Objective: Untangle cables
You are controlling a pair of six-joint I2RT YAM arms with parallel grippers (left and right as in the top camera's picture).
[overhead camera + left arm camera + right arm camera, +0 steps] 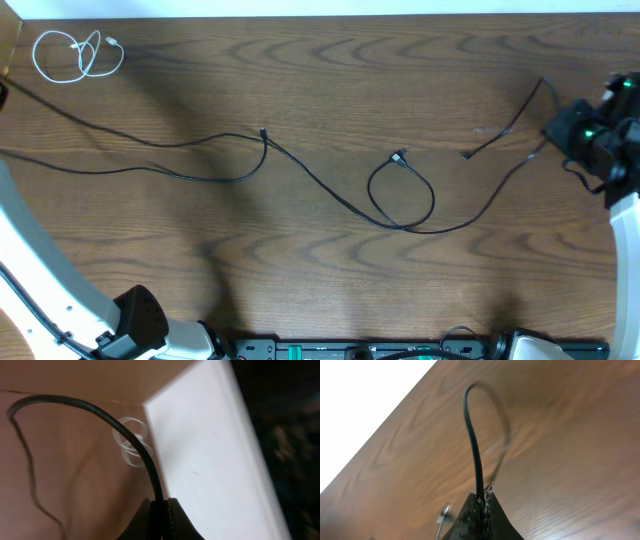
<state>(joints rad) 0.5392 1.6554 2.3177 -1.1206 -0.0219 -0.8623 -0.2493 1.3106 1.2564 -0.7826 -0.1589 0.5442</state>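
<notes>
The black cables sprawl across the table from 9 o'clock to 3 o'clock. There is a small loop just right of centre, and loose plug ends lie near the middle. The white cable sits coiled on its own at 10 o'clock, well apart from them.

All look thin, light and limp. They should drag and slide easily on the wood, but they won't push and may snag where the strands cross. A hold on the cord just behind a plug seems best.

The left claw is clenched on one of the black cables, at the 9 o'clock edge judging by the white coil nearby. The right claw pinches another at 3 o'clock.

No brand or writing is readable.
</notes>
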